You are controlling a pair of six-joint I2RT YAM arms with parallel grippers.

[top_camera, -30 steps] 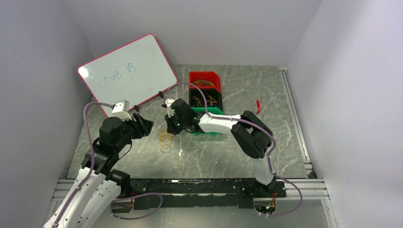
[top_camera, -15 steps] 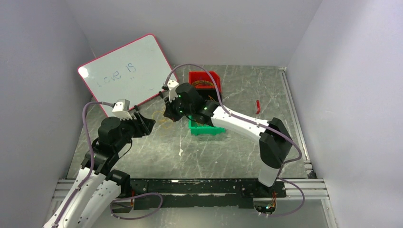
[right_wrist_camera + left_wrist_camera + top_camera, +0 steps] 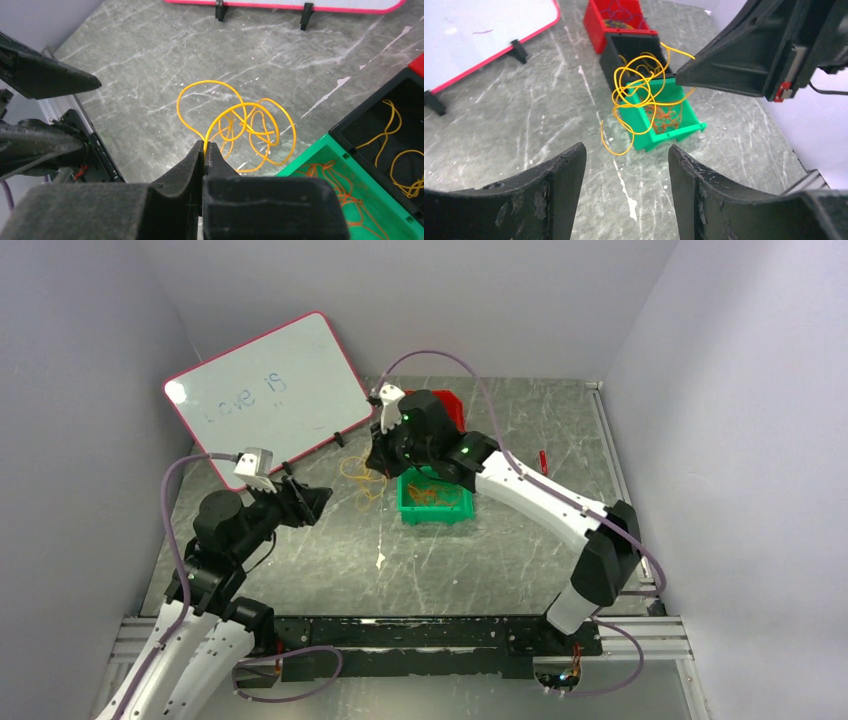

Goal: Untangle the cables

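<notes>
My right gripper (image 3: 206,146) is shut on a strand of the yellow cable tangle (image 3: 240,125) and holds it in the air left of the green bin (image 3: 320,145). In the top view the right gripper (image 3: 376,458) hangs the loops (image 3: 358,476) above the table. In the left wrist view the tangle (image 3: 642,95) dangles from the right gripper's fingers (image 3: 724,70). My left gripper (image 3: 626,150) is open and empty, apart from the cables and facing them. In the top view it (image 3: 318,498) sits left of the tangle. Orange wires (image 3: 340,185) lie in the green bin.
A row of bins stands behind the tangle: green (image 3: 436,505), black (image 3: 634,47) holding yellow loops (image 3: 400,145), and red (image 3: 614,20) farthest back. A pink-framed whiteboard (image 3: 265,390) leans at the back left. A small red object (image 3: 542,462) lies at the right.
My right gripper has lifted the yellow tangle off the table and carried it back and to the right, toward the bins. The left arm has risen slightly.
</notes>
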